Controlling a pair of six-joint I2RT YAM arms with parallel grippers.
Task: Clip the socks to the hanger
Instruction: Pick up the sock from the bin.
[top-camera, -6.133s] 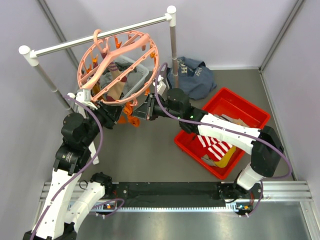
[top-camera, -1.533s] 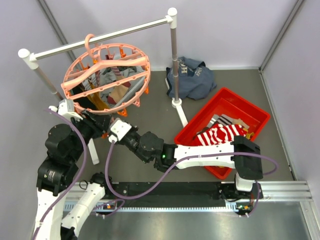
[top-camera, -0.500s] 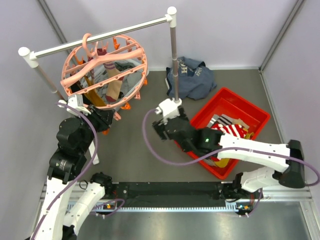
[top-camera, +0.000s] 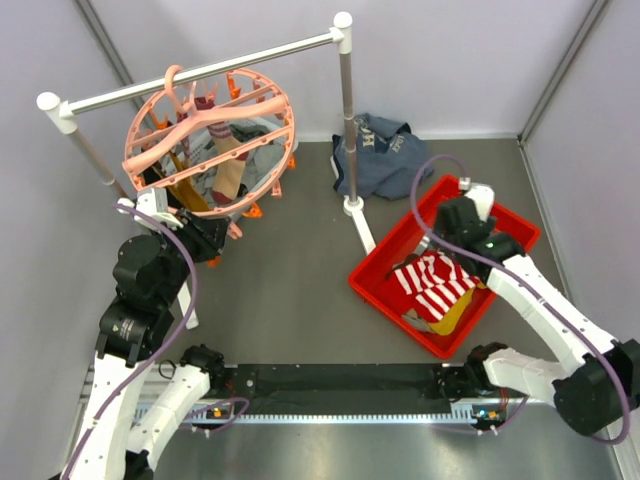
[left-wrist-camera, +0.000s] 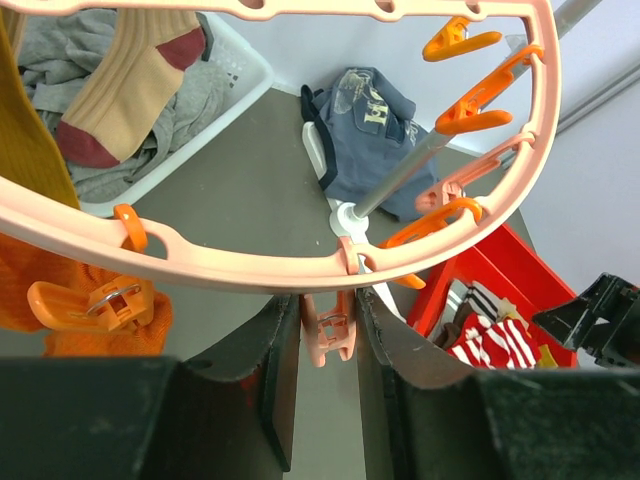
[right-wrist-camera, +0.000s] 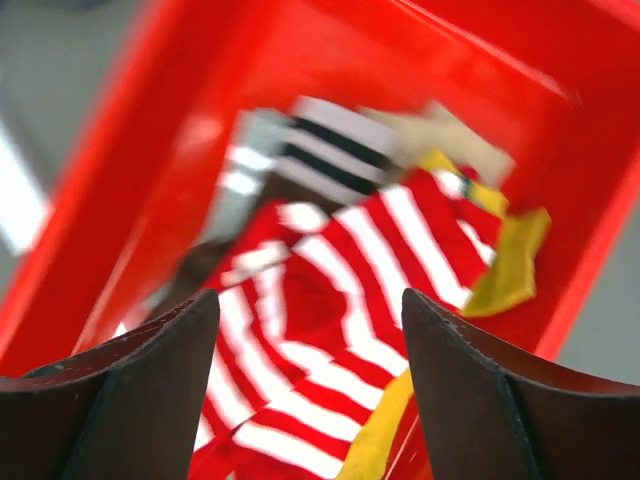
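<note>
The salmon-pink ring hanger (top-camera: 135, 150) hangs by its hook from the white rail. A tan sock with maroon toe (top-camera: 228, 165) and a mustard sock (top-camera: 185, 190) hang from it. My left gripper (left-wrist-camera: 328, 340) is shut on a pink clip peg (left-wrist-camera: 330, 335) under the ring's rim (left-wrist-camera: 250, 270), squeezing its handles. My right gripper (right-wrist-camera: 310, 330) is open and empty. It hovers over a red-and-white striped sock (right-wrist-camera: 330, 290) in the red bin, beside a yellow sock (right-wrist-camera: 515, 260). From above, the striped sock (top-camera: 435, 285) lies just below the right gripper (top-camera: 432, 243).
The red bin (top-camera: 380, 265) sits at the right with several more socks, one black-and-white striped (right-wrist-camera: 330, 140). A navy garment (top-camera: 385, 150) lies by the rail stand's right post (top-camera: 345, 110). A white basket (left-wrist-camera: 235, 70) of grey cloth stands behind the hanger.
My right arm has swung from the table's middle, beside the post, to over the red bin. The left gripper and hanger have stayed where they were.
</note>
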